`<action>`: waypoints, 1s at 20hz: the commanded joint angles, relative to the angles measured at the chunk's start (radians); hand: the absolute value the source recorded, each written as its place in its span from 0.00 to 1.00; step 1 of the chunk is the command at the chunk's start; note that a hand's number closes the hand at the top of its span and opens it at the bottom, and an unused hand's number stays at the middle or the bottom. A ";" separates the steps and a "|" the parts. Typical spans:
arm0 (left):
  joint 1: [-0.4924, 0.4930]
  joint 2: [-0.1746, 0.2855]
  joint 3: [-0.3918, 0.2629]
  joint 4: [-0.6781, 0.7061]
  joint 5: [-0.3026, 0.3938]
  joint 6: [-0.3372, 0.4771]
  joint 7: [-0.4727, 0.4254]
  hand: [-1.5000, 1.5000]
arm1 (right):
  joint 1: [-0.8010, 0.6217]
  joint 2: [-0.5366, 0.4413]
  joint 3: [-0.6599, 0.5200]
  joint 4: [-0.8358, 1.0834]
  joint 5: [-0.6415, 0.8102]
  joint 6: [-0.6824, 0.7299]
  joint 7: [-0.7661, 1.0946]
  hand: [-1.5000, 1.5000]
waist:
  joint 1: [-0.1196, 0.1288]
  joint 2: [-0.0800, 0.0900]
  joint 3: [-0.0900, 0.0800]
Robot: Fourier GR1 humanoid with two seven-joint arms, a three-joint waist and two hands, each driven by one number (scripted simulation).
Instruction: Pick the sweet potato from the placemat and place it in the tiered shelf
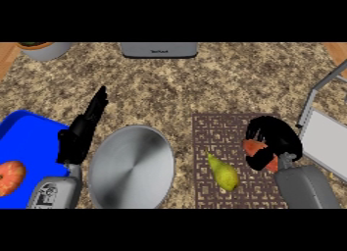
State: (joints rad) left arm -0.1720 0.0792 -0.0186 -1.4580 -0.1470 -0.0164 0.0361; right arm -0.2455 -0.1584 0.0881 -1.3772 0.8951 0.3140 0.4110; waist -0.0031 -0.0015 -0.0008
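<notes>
- Speckled counter (205,83) is carrying a brown placemat (216,132), with a tiered shelf (332,142) standing to its right.
- Right hand (278,139) is curling round the sweet potato (253,147) at the placemat's right edge.
- Left hand (79,135) is resting at left, fingers straight.

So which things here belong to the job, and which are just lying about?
For the job: sweet potato, right hand curled round it, placemat, shelf.
Lying about: pear, plate, blue tray, red fruit, resting left hand.
</notes>
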 commanded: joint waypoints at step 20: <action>-0.025 0.007 0.014 0.057 -0.002 -0.008 -0.026 0.50 | -0.161 0.158 0.378 -0.454 0.435 -0.596 1.005 1.00 | -0.002 -0.003 -0.001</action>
State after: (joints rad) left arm -0.1842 0.0735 -0.0174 -1.4381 -0.1523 -0.0136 0.0363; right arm -0.3487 -0.0077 0.4120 -1.7598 1.2315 -0.2508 1.1495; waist -0.0018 -0.0066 -0.0014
